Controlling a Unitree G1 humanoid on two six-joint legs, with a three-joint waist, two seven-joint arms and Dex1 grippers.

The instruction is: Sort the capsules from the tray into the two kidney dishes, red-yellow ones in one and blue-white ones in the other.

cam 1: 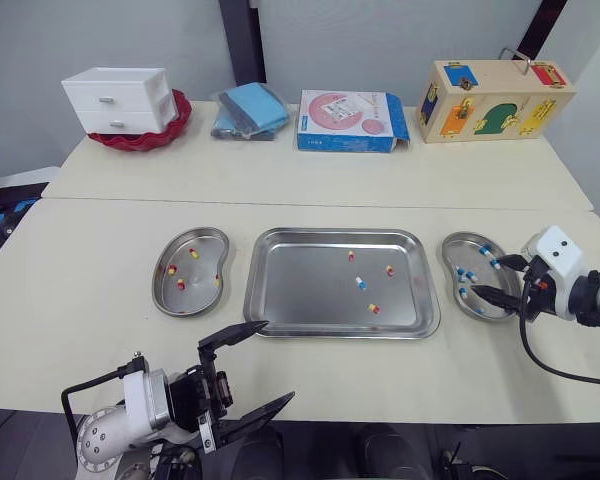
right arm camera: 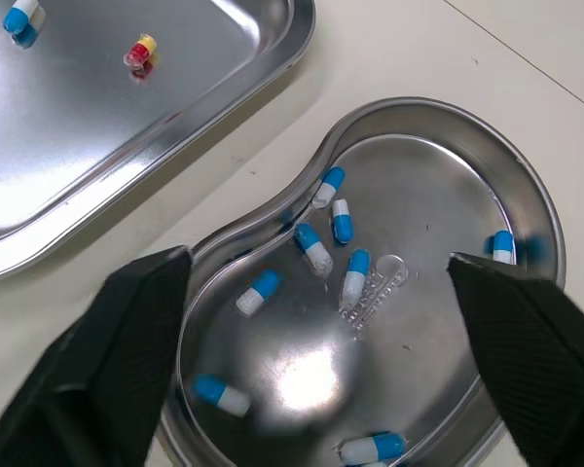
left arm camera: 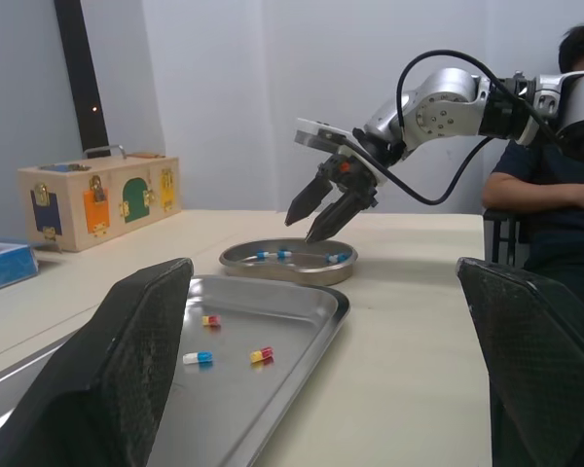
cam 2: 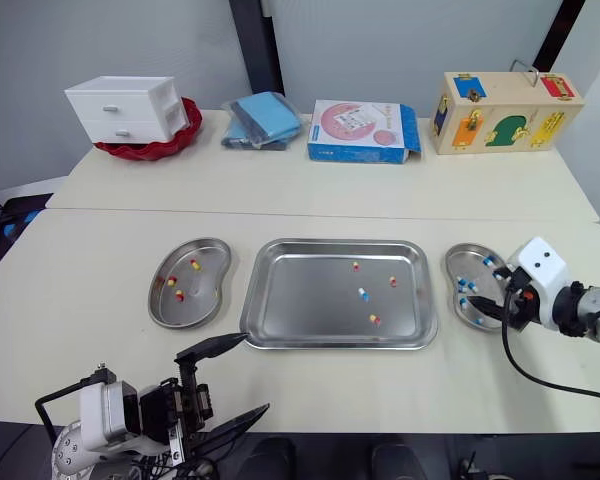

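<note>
The steel tray (cam 1: 300, 290) lies mid-table holding three red-yellow capsules (cam 1: 374, 309) and one blue-white capsule (cam 1: 361, 284). To its left, a kidney dish (cam 1: 198, 270) holds several red-yellow capsules (cam 1: 180, 284). The kidney dish to its right (cam 1: 450, 262) holds several blue-white capsules (right arm camera: 316, 248). My right gripper (cam 1: 486, 277) hovers open just over that right dish, nothing between its fingers (right arm camera: 136, 331). Down by the table's front edge, left of the tray's near corner, my left gripper (cam 1: 280, 360) is wide open and empty.
Along the back of the table stand a white drawer unit in a red basket (cam 1: 120, 100), a blue cloth (cam 1: 250, 110), a flat box (cam 1: 350, 120) and a wooden lock box (cam 1: 495, 100). A person (left arm camera: 555, 175) sits beyond the table's right end.
</note>
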